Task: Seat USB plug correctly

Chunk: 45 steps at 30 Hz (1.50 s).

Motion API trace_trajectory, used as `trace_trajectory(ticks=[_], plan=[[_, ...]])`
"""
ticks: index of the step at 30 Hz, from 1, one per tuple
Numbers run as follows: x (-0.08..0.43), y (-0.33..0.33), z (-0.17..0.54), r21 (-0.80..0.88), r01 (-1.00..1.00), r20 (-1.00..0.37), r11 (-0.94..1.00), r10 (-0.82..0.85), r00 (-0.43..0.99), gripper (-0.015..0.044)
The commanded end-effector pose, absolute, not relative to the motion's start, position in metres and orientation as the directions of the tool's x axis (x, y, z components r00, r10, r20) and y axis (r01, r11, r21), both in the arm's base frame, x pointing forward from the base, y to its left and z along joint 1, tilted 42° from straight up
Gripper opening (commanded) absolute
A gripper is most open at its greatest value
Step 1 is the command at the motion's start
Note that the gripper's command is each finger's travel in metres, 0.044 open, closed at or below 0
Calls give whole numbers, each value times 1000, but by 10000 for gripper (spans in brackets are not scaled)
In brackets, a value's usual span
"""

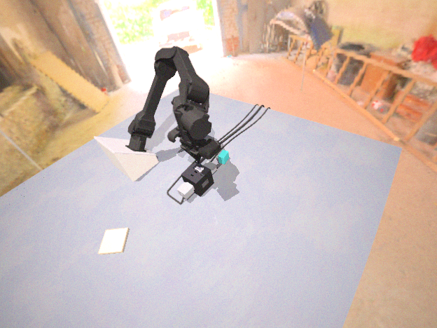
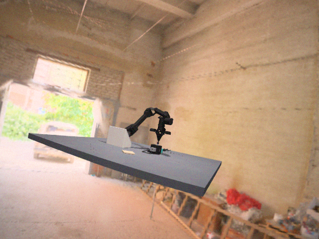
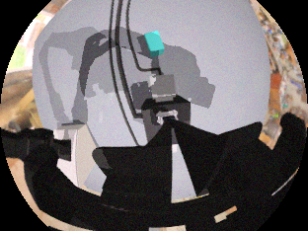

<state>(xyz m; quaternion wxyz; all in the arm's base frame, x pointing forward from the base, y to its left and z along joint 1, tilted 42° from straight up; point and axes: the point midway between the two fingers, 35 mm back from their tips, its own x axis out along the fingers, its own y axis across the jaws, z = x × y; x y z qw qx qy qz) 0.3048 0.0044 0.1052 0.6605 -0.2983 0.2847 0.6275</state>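
Blue-grey counter [image 1: 268, 226] [image 2: 164, 164] fills the view, and at its left sits 1 pale wedge [image 1: 132, 160] [image 2: 117, 136] [image 3: 74, 153], by the arm's base. Rightward, the power cube [image 1: 197, 179] [image 2: 156, 149] [image 3: 182, 111] stands upright, and the end effector [image 1: 198, 162] [image 2: 158, 142] [image 3: 172, 123] is closed on the USB plug [image 1: 199, 168] [image 2: 157, 143] [image 3: 167, 117], at the cube's top socket, presumably to draw it out for turning. Just beyond, 1 teal block [image 1: 223, 156] [image 2: 162, 150] [image 3: 154, 42] sits near, a knock risk!
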Motion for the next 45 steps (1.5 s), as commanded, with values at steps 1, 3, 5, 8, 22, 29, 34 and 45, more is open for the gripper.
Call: trace_trajectory(ticks=[1, 3, 5, 8, 22, 29, 34, 45], plan=[[305, 2, 108, -39, -999, -753, 31, 657, 50, 0], [305, 1, 109, -39, -999, -753, 31, 657, 50, 0], [305, 0, 110, -39, -999, -753, 31, 657, 50, 0], [305, -1, 111, -39, -999, -753, 31, 656, 50, 0], [305, -7, 118, -39, -999, -753, 31, 656, 50, 0], [304, -10, 122, -39, -999, -753, 31, 656, 50, 0], [304, -10, 122, -29, -999, -752, 44, 658, 51, 0], [304, -9, 121, 143, -961, -750, 238, 659, 51, 0]])
